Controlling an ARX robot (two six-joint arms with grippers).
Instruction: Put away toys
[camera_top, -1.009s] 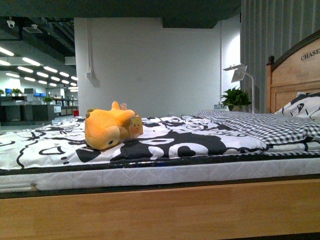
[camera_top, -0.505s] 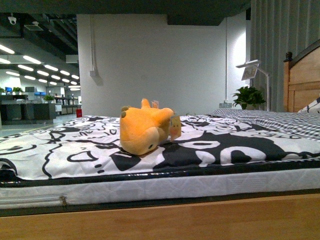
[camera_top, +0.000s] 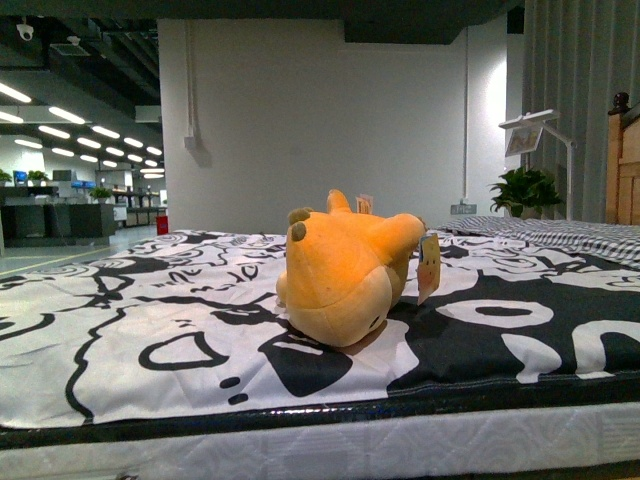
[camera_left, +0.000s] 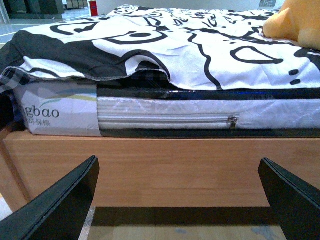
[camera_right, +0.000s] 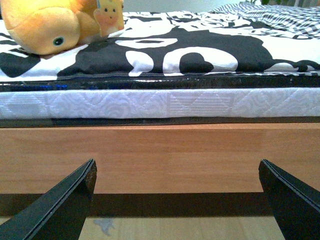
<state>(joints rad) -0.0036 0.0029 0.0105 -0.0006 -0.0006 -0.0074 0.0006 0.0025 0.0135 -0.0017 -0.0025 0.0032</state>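
Your plush toy (camera_top: 345, 270) lies on the bed's patterned sheet (camera_top: 150, 320), just right of centre in the front view and near the mattress edge (camera_top: 320, 450). It rests on its side, head end toward you. Its body runs back and to the right, and the paper tag (camera_top: 428, 268) hangs off its right flank. Neither arm shows in the front view.

Both wrist cameras face the wooden bed frame (camera_right: 160, 155) from below mattress height. The left gripper (camera_left: 177, 200) is spread wide with nothing in it, and so is the right gripper (camera_right: 177, 200). The toy sits cropped in the upper right corner of the left wrist view, and in the upper left of the right wrist view with its face and tag plain.

So it lies above and between the arms, and the right looks slightly better placed. Either gripper must rise above the mattress first, then close across the body's short width.
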